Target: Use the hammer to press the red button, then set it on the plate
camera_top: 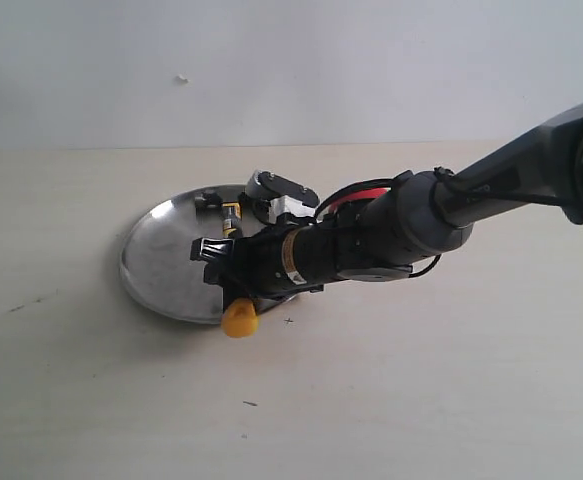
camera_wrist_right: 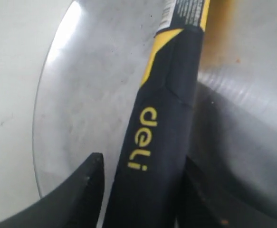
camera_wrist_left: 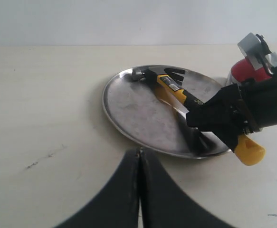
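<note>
Two arms: the right one reaches across the desk (camera_top: 421, 380) to the plate (camera_wrist_left: 128, 109); the left one hangs back from the work.
Hammer (camera_wrist_left: 174, 92): lies slantwise across the plate. Its dark head is down on the plate's far side as the exterior view sees it, and its yellow end juts past the near rim.
Right pincer (camera_wrist_left: 214, 118): its fingers straddle the black grip close to the yellow end. One finger looks to be touching the grip. A sliver of plate shows beside the other, so I cannot tell whether it pinches or has loosened.
Left pincer (camera_wrist_left: 139, 190): fingers pressed together, holding nothing, over bare desk short of the plate.
Red button (camera_wrist_left: 245, 71): on the desk just beyond the plate's rim, mostly hidden behind the right wrist. The hammer is clear of it.
Why held so (judgement): a grip low on the handle leaves the head free to swing and to land first.
Stage (judgement): the placing step, with the head on the plate and the release not confirmed.
Next move (judgement): spread the fingers fully, then lift straight up so that neither finger drags the handle.
Risk (judgement): the hammer is about as long as the plate is wide, and the overhanging end could pivot on the rim or slide off.
</note>
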You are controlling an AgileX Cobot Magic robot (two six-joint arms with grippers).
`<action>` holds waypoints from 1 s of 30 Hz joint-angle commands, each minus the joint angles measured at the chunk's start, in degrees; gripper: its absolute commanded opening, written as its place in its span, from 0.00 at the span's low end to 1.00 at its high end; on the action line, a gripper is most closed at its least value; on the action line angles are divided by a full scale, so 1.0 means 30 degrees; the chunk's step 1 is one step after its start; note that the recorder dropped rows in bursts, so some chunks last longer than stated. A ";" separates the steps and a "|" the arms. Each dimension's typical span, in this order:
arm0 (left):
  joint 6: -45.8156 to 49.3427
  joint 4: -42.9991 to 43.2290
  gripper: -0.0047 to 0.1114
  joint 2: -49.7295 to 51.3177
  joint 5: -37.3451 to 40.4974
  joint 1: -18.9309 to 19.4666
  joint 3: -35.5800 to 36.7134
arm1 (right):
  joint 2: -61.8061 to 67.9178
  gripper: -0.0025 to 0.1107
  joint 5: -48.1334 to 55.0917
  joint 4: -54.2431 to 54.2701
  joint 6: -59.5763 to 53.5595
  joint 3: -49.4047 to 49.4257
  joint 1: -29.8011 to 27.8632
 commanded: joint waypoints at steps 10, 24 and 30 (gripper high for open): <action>-0.0061 -0.0150 0.04 -0.0094 -0.0090 0.0056 0.0063 | -0.2048 0.61 0.3634 -0.1161 -0.0444 -0.0149 -0.0051; -0.0061 -0.0150 0.04 -0.0094 -0.0090 0.0056 0.0063 | -0.4855 0.60 0.4422 -0.2453 -0.0444 -0.0149 -0.0051; -0.0061 -0.0150 0.04 -0.0094 -0.0090 0.0056 0.0063 | -0.7568 0.36 0.6716 -0.2527 -0.1837 0.0613 -0.0051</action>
